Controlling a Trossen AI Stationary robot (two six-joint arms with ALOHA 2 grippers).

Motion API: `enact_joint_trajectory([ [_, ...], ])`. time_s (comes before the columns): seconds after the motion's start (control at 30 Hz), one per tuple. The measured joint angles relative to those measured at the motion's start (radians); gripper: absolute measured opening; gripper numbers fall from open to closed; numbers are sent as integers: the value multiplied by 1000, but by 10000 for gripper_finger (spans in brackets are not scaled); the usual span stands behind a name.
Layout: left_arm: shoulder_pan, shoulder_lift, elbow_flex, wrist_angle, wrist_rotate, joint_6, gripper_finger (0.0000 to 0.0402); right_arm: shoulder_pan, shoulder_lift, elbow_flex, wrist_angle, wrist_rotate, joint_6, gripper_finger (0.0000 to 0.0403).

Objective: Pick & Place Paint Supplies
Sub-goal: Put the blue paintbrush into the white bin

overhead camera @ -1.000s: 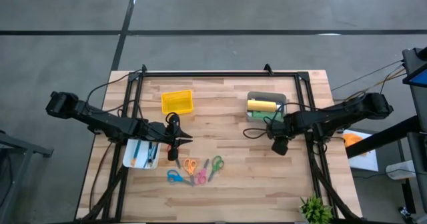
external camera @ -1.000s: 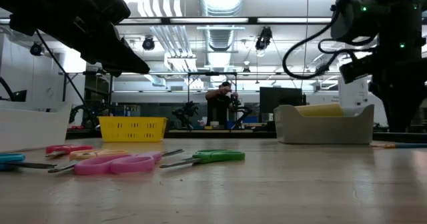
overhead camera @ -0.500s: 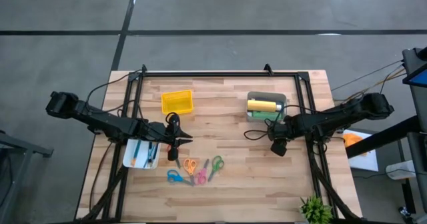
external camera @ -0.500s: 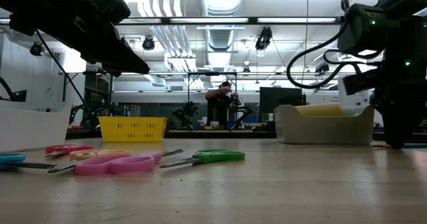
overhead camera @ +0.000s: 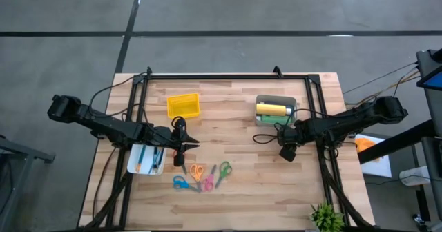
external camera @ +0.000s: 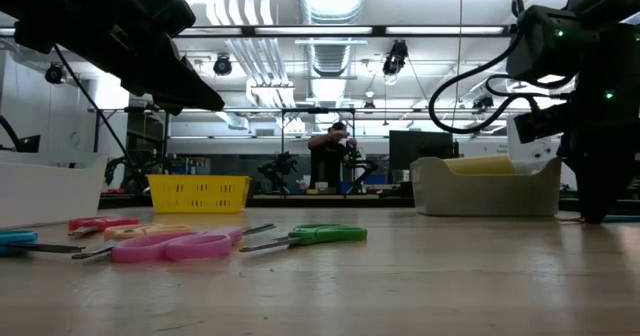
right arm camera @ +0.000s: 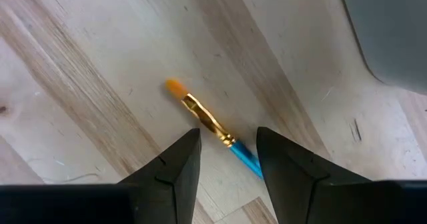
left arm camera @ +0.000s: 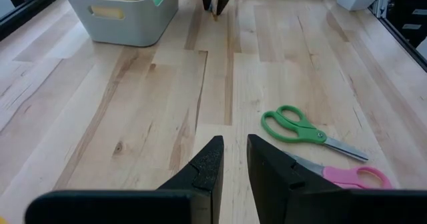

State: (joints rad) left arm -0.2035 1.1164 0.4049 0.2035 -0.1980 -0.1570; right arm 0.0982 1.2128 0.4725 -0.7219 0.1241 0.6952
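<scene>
**My right fingers straddle a thin paintbrush lying flat on the wood**

My right gripper point(right arm camera: 227, 161) hangs just above the table with its fingers point(right arm camera: 175, 164) parted and empty, the paintbrush point(right arm camera: 212, 127) lying on the boards in the gap between them: orange bristles, gold ferrule, blue shaft running under me. I judge it light and stiff, but so slim and low that it could roll or skid out as I close, so I would pinch across the ferrule or the shaft just behind it, never the soft bristles. Just beside it stands the grey bin point(overhead camera: 276, 101) with the yellow paint bottle point(overhead camera: 271, 109) inside. My left gripper point(left arm camera: 232, 159) waits well apart over the scissors point(left arm camera: 300, 129), fingers slightly parted, holding nothing.
</scene>
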Motion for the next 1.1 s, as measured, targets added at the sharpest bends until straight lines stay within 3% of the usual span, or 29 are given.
enact_joint_trajectory([
  [0.3, 0, 0, 0, 0, 0, 0, 71, 0, 0, -1, 1, 7, 0, 140],
  [0.67, 0, 0, 0, 0, 0, 0, 71, 0, 1, -1, 12, 13, -4, 17],
  [1.1, 0, 0, 0, 0, 0, -1, 71, 0, 0, -1, 11, 11, -6, 22],
])
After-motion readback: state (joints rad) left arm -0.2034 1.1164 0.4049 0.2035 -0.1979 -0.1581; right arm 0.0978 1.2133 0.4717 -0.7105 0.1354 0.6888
